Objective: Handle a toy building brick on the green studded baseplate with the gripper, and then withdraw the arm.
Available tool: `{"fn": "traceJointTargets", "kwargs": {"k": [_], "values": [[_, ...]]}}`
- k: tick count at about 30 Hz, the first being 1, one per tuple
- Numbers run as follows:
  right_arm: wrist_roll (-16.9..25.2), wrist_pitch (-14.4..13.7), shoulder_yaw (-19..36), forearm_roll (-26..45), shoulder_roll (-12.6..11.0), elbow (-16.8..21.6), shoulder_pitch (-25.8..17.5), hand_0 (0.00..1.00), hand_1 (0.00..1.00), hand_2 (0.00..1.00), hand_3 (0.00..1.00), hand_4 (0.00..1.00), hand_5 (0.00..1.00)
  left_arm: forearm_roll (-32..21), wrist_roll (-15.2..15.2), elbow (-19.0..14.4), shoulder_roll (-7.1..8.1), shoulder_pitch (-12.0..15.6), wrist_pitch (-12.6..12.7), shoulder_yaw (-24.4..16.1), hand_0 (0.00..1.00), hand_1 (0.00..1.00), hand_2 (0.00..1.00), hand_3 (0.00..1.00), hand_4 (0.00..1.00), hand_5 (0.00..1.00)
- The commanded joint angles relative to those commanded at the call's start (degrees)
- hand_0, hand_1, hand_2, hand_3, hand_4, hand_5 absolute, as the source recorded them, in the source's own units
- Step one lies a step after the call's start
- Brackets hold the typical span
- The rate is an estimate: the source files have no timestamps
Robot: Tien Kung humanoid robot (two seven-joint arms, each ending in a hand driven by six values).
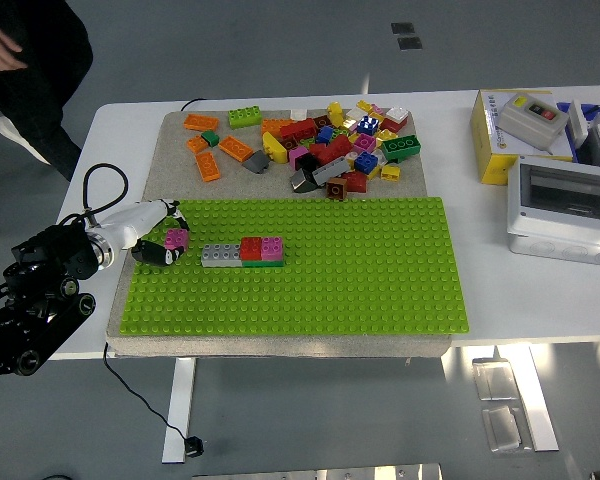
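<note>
Reaching in from the left, the robot's left hand was seen clamped on a small pink plastic brick at the green studded baseplate's left edge. Just beside it, a grey-red-pink brick row was pressed on. Beyond, loose multicoloured bricks were heaped.

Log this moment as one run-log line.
left hand: shut on pink brick | place: baseplate left edge, just left of brick row | right arm: out of view | pile: behind baseplate

High head view looking down over table.
</note>
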Motion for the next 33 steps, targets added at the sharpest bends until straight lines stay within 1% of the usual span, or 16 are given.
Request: {"fn": "traceJointTargets", "kwargs": {"k": [9, 11, 12, 17, 18, 23, 24, 29, 30, 33], "values": [[-0.1, -0.1, -0.9, 1.1, 0.0, 0.0, 0.0, 0.658, 0.588, 0.605, 0.76, 0.654, 0.998, -1.6, 0.3, 0.2, 0.49, -0.3, -1.0, 0.7, 0.998, 0.998, 0.998, 0.651, 0.598, 0.138], [-0.1, 0.0, -1.1, 1.2, -0.1, 0.0, -0.1, 0.658, 0.588, 0.605, 0.76, 0.654, 0.998, -1.9, 0.4, 0.3, 0.52, -0.2, -1.2, 0.9, 0.998, 0.998, 0.998, 0.651, 0.598, 0.138], [-0.1, 0.0, -1.1, 1.2, -0.1, 0.0, -0.1, 0.659, 0.591, 0.604, 0.76, 0.653, 0.998, -2.0, 0.4, 0.3, 0.52, -0.2, -1.3, 1.0, 0.998, 0.998, 0.998, 0.669, 0.605, 0.137], [-0.2, 0.1, -0.8, 0.6, -0.1, 0.0, -0.1, 0.659, 0.591, 0.604, 0.76, 0.653, 0.998, -2.5, 0.6, 0.3, 0.52, -0.2, -1.7, 1.1, 0.998, 0.998, 0.998, 0.669, 0.605, 0.137], [-0.3, 0.1, -0.8, 0.6, -0.1, 0.0, -0.1, 0.659, 0.589, 0.603, 0.759, 0.654, 0.998, -2.5, 0.6, 0.2, 0.53, -0.2, -1.8, 1.1, 0.998, 0.998, 0.998, 0.738, 0.608, 0.127], [-0.2, 0.1, -0.8, 0.8, -0.1, 0.0, 0.0, 0.659, 0.589, 0.603, 0.759, 0.654, 0.998, -2.7, 0.6, -0.1, 0.59, -0.5, -2.1, 0.9, 0.998, 0.998, 0.998, 0.738, 0.608, 0.127], [-0.2, 0.1, -0.8, 0.8, -0.1, 0.0, 0.0, 0.659, 0.579, 0.601, 0.758, 0.651, 0.998, -2.8, 0.6, -0.1, 0.6, -0.5, -2.2, 0.8, 0.998, 0.998, 0.998, 0.774, 0.622, 0.134], [-0.3, 0.1, -0.6, 0.6, -0.1, 0.0, 0.0, 0.659, 0.579, 0.601, 0.758, 0.651, 0.998, -3.1, 0.6, -0.3, 0.67, -0.8, -2.3, 0.5, 0.998, 0.998, 0.998, 0.774, 0.622, 0.134], [-0.3, 0.1, -0.5, 0.6, -0.1, 0.0, 0.0, 0.659, 0.564, 0.599, 0.758, 0.649, 0.998, -3.1, 0.6, -0.3, 0.69, -0.9, -2.3, 0.4, 0.998, 0.998, 0.998, 0.808, 0.635, 0.141], [-0.3, 0.1, -0.4, 0.5, -0.1, 0.0, 0.1, 0.659, 0.564, 0.599, 0.758, 0.649, 0.998, -3.3, 0.6, -0.2, 0.74, -1.0, -2.4, 0.3, 0.998, 0.998, 0.998, 0.808, 0.635, 0.141]]}}
